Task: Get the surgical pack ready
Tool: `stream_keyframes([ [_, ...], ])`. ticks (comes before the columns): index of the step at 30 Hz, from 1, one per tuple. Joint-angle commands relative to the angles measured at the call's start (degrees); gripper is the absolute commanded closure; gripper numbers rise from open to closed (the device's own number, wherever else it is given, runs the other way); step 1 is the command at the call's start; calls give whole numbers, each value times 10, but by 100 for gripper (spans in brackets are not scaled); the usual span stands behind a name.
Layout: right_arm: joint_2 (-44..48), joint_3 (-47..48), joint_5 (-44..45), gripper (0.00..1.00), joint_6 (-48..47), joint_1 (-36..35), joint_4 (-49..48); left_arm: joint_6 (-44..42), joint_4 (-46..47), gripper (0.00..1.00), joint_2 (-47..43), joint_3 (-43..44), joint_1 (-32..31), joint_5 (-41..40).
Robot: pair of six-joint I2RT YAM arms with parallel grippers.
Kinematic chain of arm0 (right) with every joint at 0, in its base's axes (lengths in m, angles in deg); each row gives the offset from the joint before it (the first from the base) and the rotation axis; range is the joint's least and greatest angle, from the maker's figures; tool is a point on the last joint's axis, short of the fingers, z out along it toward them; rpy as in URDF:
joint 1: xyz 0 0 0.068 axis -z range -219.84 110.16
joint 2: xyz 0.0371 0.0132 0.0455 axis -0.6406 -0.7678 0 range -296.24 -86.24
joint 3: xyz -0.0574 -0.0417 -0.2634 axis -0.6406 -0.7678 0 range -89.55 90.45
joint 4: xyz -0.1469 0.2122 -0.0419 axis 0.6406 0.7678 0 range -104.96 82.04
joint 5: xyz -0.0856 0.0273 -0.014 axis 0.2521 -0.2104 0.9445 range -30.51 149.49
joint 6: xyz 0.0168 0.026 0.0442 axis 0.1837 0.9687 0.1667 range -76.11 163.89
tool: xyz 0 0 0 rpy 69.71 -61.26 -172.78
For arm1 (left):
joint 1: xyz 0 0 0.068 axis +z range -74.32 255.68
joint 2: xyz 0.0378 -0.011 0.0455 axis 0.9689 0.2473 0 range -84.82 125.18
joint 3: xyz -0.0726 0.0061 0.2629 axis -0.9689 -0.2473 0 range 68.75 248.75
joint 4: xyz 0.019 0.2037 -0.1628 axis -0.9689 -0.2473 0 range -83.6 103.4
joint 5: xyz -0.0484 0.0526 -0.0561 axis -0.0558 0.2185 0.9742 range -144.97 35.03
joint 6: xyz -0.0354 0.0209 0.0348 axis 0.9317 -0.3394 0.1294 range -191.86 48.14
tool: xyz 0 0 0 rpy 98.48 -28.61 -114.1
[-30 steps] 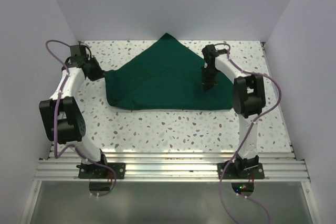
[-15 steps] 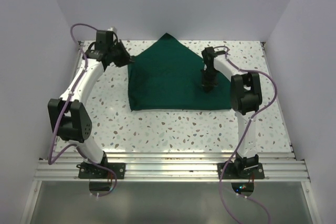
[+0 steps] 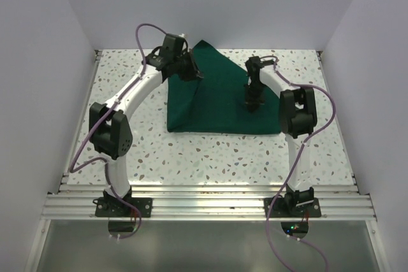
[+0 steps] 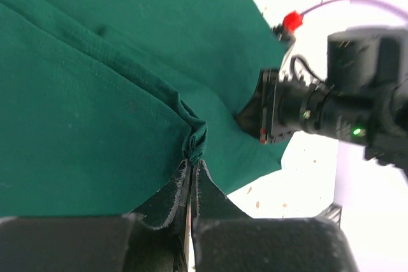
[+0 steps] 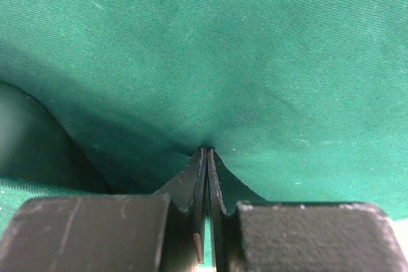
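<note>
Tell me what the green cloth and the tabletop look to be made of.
Green cloth: woven textile, possibly cotton, matte; the wrist views show a fine diagonal weave and soft creases. Tabletop: smooth white surface with dark flecks, terrazzo-like; whether it is real stone or printed laminate cannot be told.

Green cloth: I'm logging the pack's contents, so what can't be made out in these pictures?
Under the green cloth, top view: the cloth covers anything beneath it, and nothing else of the pack shows.
Left end effector, top view: fingertips too small and dark against the cloth.
Right wrist view: the cloth fills the frame, its edges cut off. The right end effector hides the spot it meets.
</note>
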Motion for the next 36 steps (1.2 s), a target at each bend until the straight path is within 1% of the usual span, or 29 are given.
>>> stream_keyframes([
  [1,-60,-22,9,96,-6,1,-38,5,1,100,22,35,-25,16],
  [7,-66,-14,7,96,-7,1,-29,-5,-2,100,66,48,-53,30],
  [8,-68,-13,-6,96,-7,2,-28,-6,-3,100,72,53,-54,33],
  [12,-75,-5,-8,96,-9,2,-22,-16,-8,100,114,73,-61,43],
  [20,-90,23,-8,97,-12,1,-8,-18,-12,100,168,116,-70,48],
  [28,-93,25,-8,97,-14,2,-4,-17,-10,100,195,139,-72,59],
  [36,-102,40,-7,98,-18,0,6,-21,-12,100,212,150,-87,66],
])
